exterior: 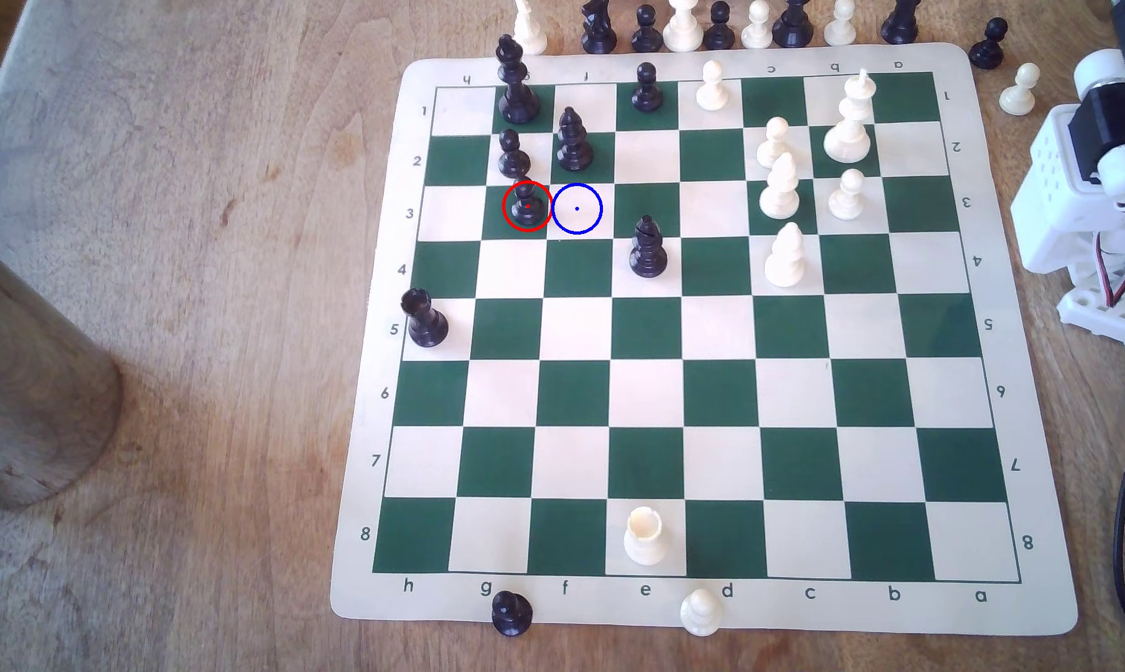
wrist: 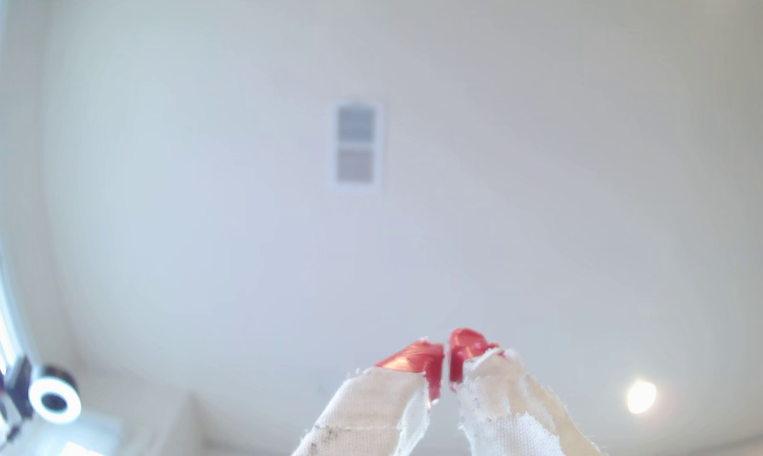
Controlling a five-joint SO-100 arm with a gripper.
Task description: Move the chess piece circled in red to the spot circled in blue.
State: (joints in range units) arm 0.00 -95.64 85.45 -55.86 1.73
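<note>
The little black pawn is sitting upright inside the red ring on a dark green square, row 3 of the board. The blue-ringed spot is the cream square right next to it, on the exterior view's right, and nothing is standing on it. Another black pawn is standing just behind the circled one, with a black bishop just behind the blue spot.

The pincer is nowhere near any of this. It's pointing up at the ceiling, toward a vent, so the pawn and the whole board are sitting well away from it. Its red tips are looking pretty much closed, just a thin sliver of gap between them, and they're not gripping anything. White cloth tape is wrapping the fingers below the red.

The arm's white base is sitting on the wooden desk past the board's edge on the exterior view's right.
</note>
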